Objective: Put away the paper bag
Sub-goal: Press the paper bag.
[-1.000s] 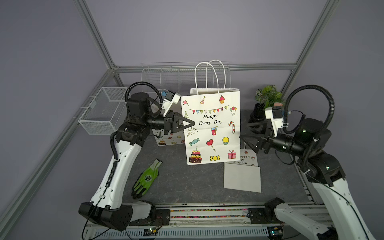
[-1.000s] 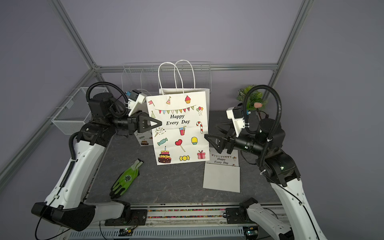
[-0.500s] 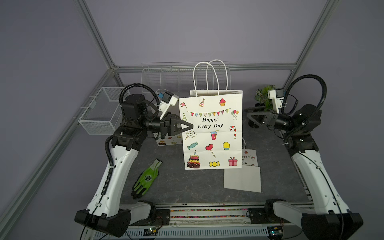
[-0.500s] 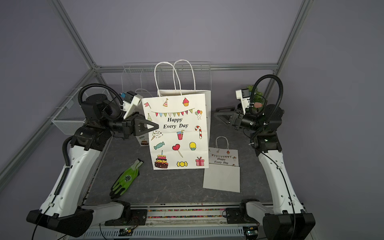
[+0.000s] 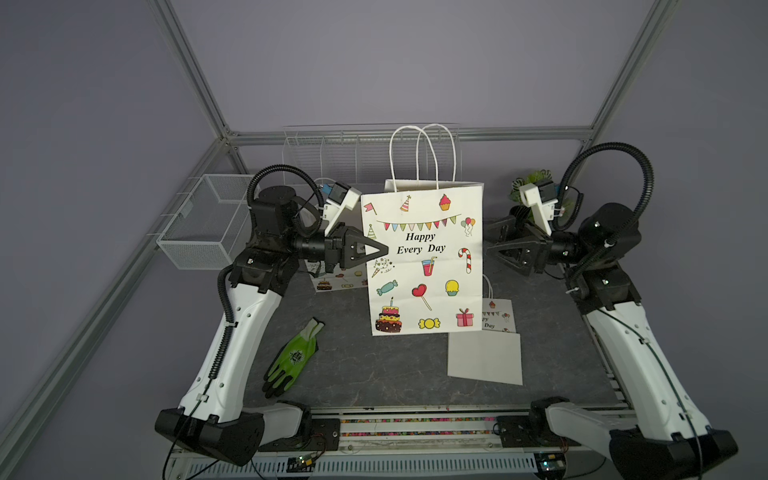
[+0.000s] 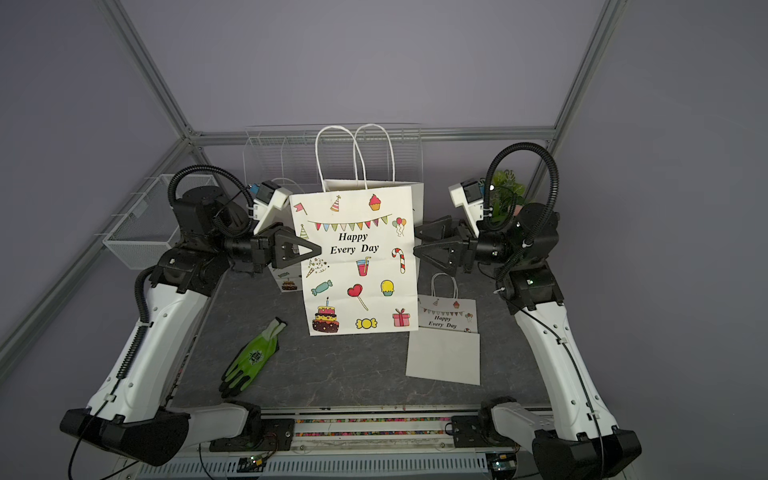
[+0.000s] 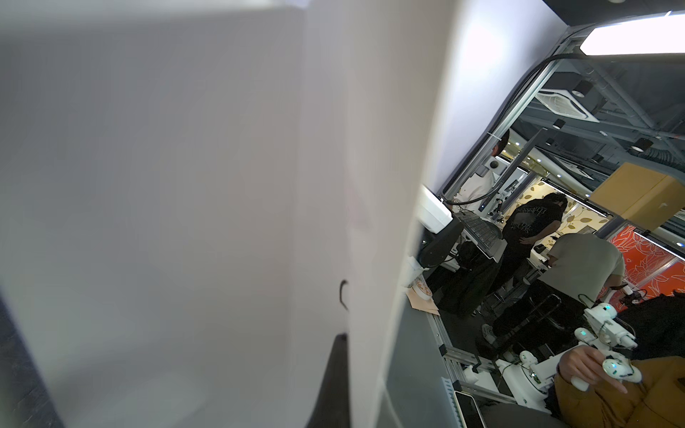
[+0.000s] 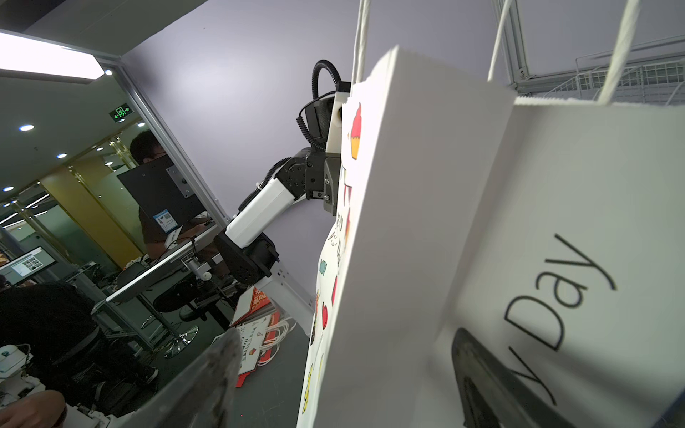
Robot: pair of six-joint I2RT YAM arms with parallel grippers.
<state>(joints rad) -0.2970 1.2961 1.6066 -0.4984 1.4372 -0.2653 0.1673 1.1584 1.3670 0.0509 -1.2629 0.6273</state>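
A limp green knit glove [image 5: 293, 359] lies nearest on the dark marbled desk [image 5: 357, 374]. Mid-desk, the upright, smooth white printed paper bag [image 5: 422, 266] is pinched at its left edge by the left end effector [image 5: 382, 249]. The right end effector [image 5: 490, 239] gapes at the creased side gusset [image 8: 407, 241], which only the right wrist view shows.

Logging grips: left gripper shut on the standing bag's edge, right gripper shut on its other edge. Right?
No: the right gripper is open, jaws spread wide at that edge of the bag, per the right wrist view. The rest holds.

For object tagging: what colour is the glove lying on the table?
Glove: bright green, black fingertips; clearest in a top view.
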